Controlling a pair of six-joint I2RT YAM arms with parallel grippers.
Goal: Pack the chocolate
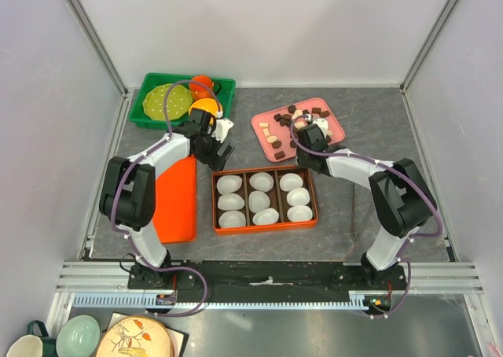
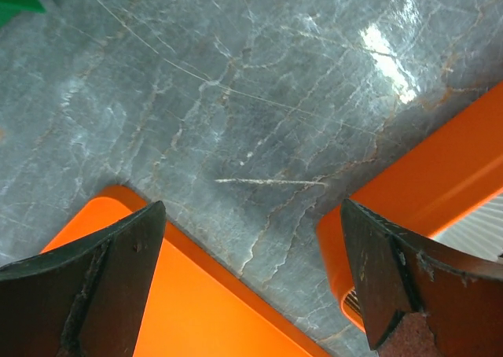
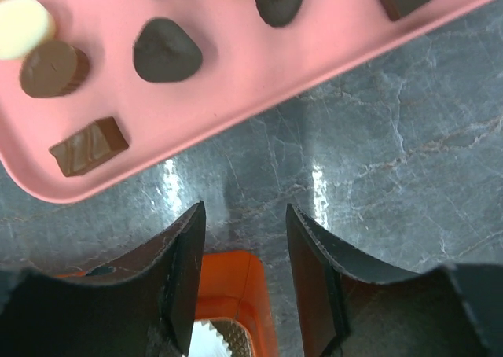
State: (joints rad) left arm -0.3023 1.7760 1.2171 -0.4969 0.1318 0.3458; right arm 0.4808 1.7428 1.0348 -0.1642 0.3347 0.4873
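a: where's the chocolate?
b: small dark, brown and cream chocolate pieces (image 3: pixel 167 50), all on the flat pink plastic tray (image 3: pixel 259 54), beside the orange box (image 1: pixel 264 171) of white paper cups (image 1: pixel 261 182).
a: claws?
b: left gripper (image 2: pixel 251 247) spread wide, holding nothing, over the grey marble table (image 2: pixel 236 97) between the flat orange lid (image 2: pixel 204 310) and the box. right gripper (image 3: pixel 245 239) partly open, holding nothing, just off the tray's edge.

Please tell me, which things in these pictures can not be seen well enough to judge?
- Right wrist view: the top edge cuts off several pieces of chocolate on the pink tray.
- Top view: the right arm covers part of that tray, so no full count.
- Left wrist view: the frame edge cuts the orange box; only a sliver of one paper cup shows.
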